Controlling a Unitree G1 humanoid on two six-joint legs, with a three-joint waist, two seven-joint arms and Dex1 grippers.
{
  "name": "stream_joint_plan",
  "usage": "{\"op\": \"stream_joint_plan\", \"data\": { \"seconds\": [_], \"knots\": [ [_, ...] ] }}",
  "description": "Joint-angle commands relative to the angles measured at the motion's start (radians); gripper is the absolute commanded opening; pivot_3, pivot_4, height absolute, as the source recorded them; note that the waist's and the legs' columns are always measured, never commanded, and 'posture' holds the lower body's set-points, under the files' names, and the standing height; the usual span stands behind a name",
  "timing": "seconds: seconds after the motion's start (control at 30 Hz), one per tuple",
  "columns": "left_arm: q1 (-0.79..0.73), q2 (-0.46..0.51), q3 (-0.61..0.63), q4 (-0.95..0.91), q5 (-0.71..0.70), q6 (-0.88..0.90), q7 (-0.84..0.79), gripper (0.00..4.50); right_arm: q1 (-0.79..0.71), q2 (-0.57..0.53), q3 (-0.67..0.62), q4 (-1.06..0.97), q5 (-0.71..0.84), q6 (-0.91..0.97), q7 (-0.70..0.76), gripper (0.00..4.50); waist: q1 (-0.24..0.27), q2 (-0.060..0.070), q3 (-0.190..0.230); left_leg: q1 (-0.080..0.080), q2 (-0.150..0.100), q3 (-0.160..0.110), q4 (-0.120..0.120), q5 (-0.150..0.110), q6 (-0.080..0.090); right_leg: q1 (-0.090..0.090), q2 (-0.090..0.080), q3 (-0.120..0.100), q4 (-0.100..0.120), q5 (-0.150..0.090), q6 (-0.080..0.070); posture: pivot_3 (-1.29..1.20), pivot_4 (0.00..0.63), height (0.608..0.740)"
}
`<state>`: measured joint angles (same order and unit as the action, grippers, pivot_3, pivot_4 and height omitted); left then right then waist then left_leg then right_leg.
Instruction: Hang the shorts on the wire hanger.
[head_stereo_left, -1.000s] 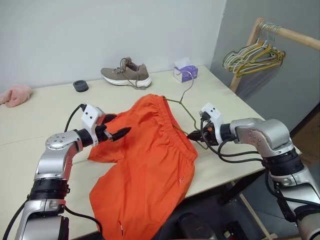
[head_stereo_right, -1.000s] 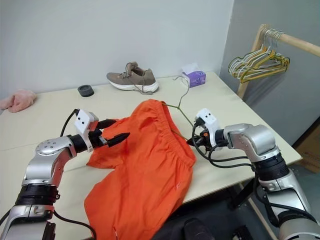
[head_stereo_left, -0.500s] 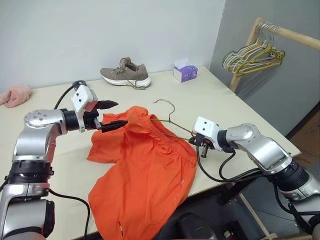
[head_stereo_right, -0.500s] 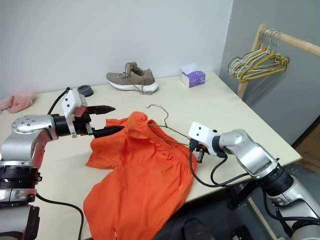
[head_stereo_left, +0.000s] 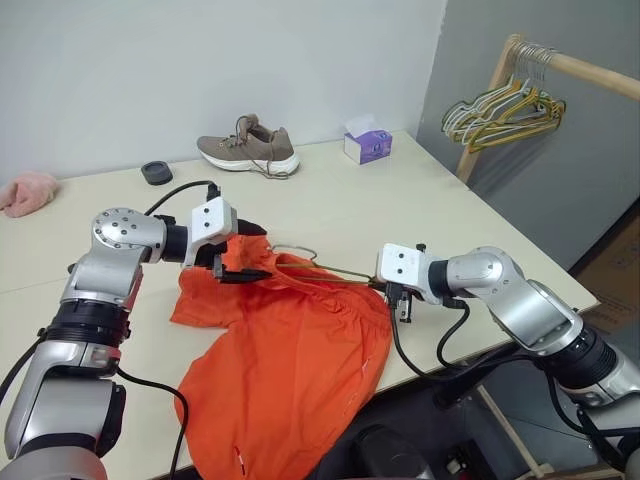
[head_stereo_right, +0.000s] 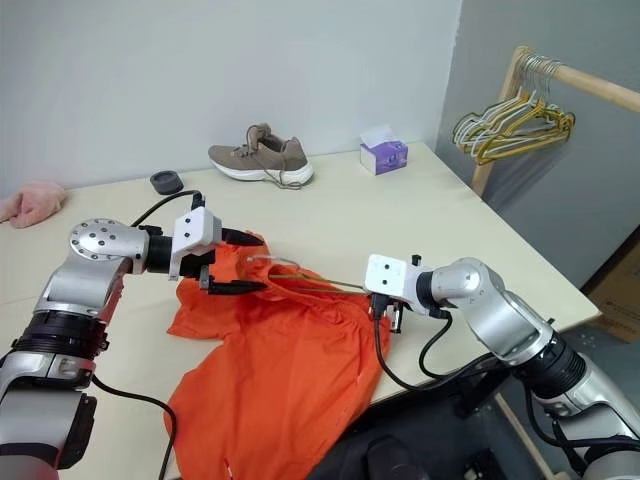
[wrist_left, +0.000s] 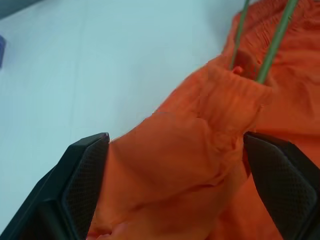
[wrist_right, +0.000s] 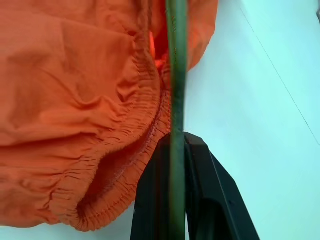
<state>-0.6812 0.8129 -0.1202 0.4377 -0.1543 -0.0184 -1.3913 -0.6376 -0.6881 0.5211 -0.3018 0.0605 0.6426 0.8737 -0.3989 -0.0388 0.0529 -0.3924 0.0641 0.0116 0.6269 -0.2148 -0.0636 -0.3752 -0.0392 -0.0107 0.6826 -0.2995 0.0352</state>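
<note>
At the table's (head_stereo_left: 420, 200) near edge, the orange shorts (head_stereo_left: 290, 370) spilled over the front, their lower part hanging off the tabletop. Farther in, the gathered waistband lay bunched between the 2 grippers. The right gripper (head_stereo_left: 397, 297) was clamped shut on the olive-green wire hanger (head_stereo_left: 335, 268), whose thin wire ran from it across the waistband toward the left gripper (head_stereo_left: 250, 251). That claw stood wide, its 2 black fingers (wrist_left: 82, 190) straddling a fold of the waistband where the hanger's 2 wires entered the fabric. Beyond, near the wall, sat a brown sneaker (head_stereo_left: 248, 152), a small dark round object (head_stereo_left: 155, 172), a purple tissue box (head_stereo_left: 363, 146) and a pink cloth (head_stereo_left: 28, 191). At far right, bunched hangers (head_stereo_left: 505, 113) hung from a wooden rail (head_stereo_left: 590, 70).
</note>
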Motion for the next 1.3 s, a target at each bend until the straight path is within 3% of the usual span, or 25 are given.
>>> {"op": "stream_joint_plan", "data": {
  "seconds": [0.03,0.33,0.7,0.8,1.17,1.3],
  "knots": [
    [0.001,0.013,0.002,0.001,0.011,-0.034,-0.019,4.47,-0.013,0.009,-0.068,-0.054,0.015,0.002,0.010,0.00,-0.004,0.000,0.000,0.000,0.000,0.000,0.000,0.000,0.000,0.000,0.000,0.000,0.000,0.000,0.000,-0.40,0.000,0.740],
    [0.015,0.020,0.027,0.006,0.009,-0.038,-0.023,4.47,-0.002,0.041,-0.116,-0.073,0.056,0.095,0.017,0.00,-0.015,0.000,0.000,0.000,0.000,-0.001,0.000,0.000,0.000,0.000,0.000,-0.001,0.000,0.000,0.000,-0.39,0.000,0.740],
    [0.025,-0.036,0.020,-0.004,-0.001,-0.019,0.012,4.47,0.004,0.013,-0.093,-0.101,0.016,-0.017,0.049,0.00,-0.016,0.000,0.000,0.000,0.000,-0.001,0.000,0.000,0.000,0.000,0.000,-0.001,0.000,0.000,0.000,-0.40,0.000,0.740],
    [0.032,-0.043,0.016,-0.014,-0.011,0.003,-0.001,3.91,0.007,0.010,-0.091,-0.107,0.010,-0.038,0.054,0.00,-0.018,0.000,0.000,0.000,0.000,-0.001,0.000,0.000,0.000,0.000,0.000,-0.001,0.000,0.000,0.000,-0.40,0.000,0.740],
    [0.062,-0.060,0.012,-0.095,-0.031,0.083,-0.041,0.51,0.025,-0.003,-0.079,-0.096,-0.030,-0.131,0.088,0.00,-0.017,0.000,0.000,0.000,0.000,-0.001,0.000,0.000,0.000,0.001,0.000,0.000,0.000,0.000,0.000,-0.40,0.000,0.740],
    [0.080,-0.058,0.016,-0.122,-0.033,0.102,-0.051,0.01,0.040,-0.019,-0.065,-0.088,-0.055,-0.190,0.118,0.00,-0.017,0.000,0.000,0.000,0.000,-0.001,0.000,0.000,0.000,0.001,0.000,0.000,0.000,0.000,0.000,-0.40,0.000,0.740]
  ]
}}
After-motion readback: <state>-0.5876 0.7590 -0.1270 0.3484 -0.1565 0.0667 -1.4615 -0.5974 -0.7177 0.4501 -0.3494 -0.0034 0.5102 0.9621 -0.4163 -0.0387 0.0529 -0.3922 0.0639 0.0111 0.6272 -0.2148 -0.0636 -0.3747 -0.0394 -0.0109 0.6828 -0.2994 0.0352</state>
